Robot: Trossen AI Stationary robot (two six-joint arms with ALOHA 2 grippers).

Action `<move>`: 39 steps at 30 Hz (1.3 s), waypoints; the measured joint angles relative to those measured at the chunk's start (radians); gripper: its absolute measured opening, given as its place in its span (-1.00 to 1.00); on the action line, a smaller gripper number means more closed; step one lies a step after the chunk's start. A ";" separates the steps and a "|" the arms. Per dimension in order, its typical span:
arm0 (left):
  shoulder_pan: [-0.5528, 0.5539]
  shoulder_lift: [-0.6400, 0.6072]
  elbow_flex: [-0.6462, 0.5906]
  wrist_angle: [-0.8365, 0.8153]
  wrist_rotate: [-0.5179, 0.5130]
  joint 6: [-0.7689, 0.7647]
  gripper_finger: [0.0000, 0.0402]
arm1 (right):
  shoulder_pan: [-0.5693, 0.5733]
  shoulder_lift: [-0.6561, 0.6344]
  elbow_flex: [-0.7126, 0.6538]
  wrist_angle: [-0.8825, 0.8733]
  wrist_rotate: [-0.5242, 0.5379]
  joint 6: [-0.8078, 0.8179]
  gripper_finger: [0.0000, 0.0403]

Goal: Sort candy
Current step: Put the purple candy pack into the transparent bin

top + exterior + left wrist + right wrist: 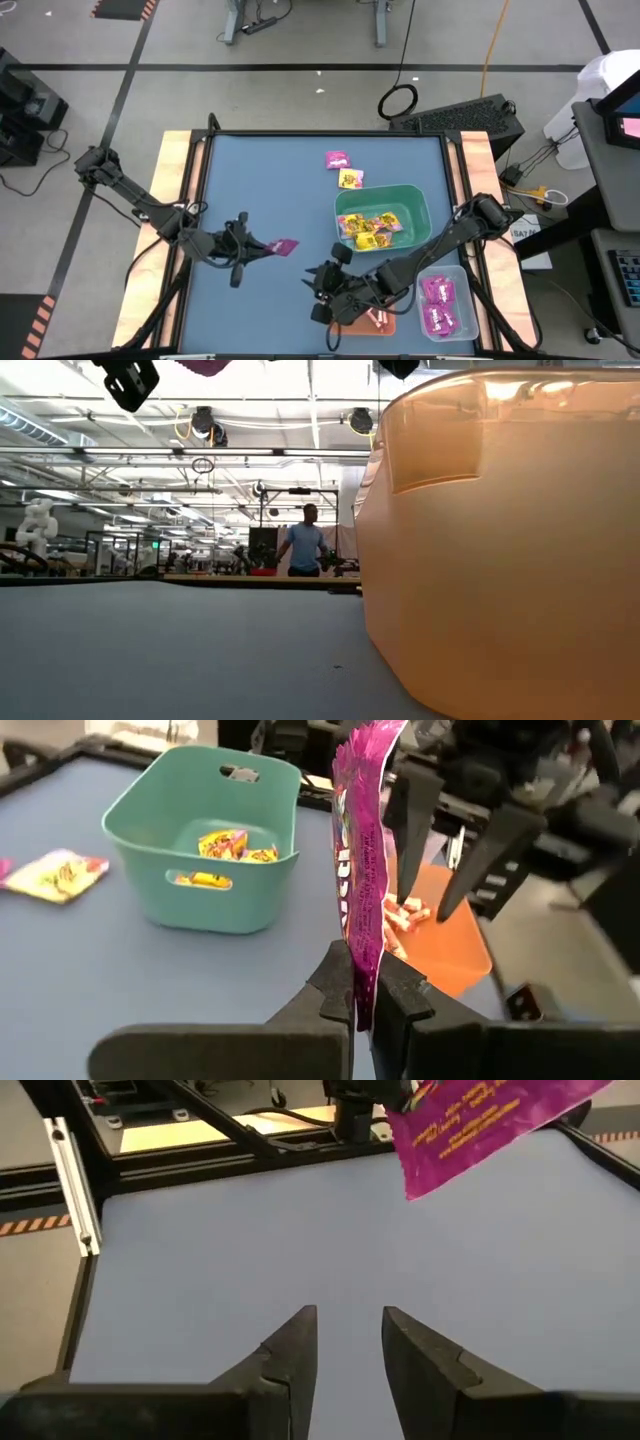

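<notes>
Currently left gripper [362, 1005] jaws clench a magenta packet [362, 870] above the tabletop [270, 190]; right gripper [350, 1342] jaws parted, empty.

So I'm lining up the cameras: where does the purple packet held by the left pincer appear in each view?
High view: purple packet, left of centre, at the left pincer.
Low view: top edge.
Left wrist view: centre, upright.
Right wrist view: upper right.
Shared landmark: orange bin, also and.
</notes>
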 joint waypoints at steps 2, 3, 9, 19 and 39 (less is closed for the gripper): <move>-0.005 0.000 0.000 0.000 0.003 0.065 -0.94 | 0.000 -0.001 0.000 0.001 0.004 -0.009 -0.48; -0.006 0.000 0.000 -0.001 0.004 0.108 -0.94 | 0.000 -0.001 0.000 0.000 0.007 -0.010 -0.48; -0.007 0.000 0.000 -0.002 0.005 0.351 -0.94 | -0.011 -0.002 0.000 -0.006 0.050 -0.020 -0.36; -0.007 0.000 0.000 -0.002 0.011 0.465 -0.94 | -0.045 -0.002 0.057 0.008 0.158 -0.172 -0.06; -0.006 0.000 0.000 -0.003 0.042 0.464 -0.93 | -0.119 -0.003 0.112 0.002 -0.033 -0.331 -0.40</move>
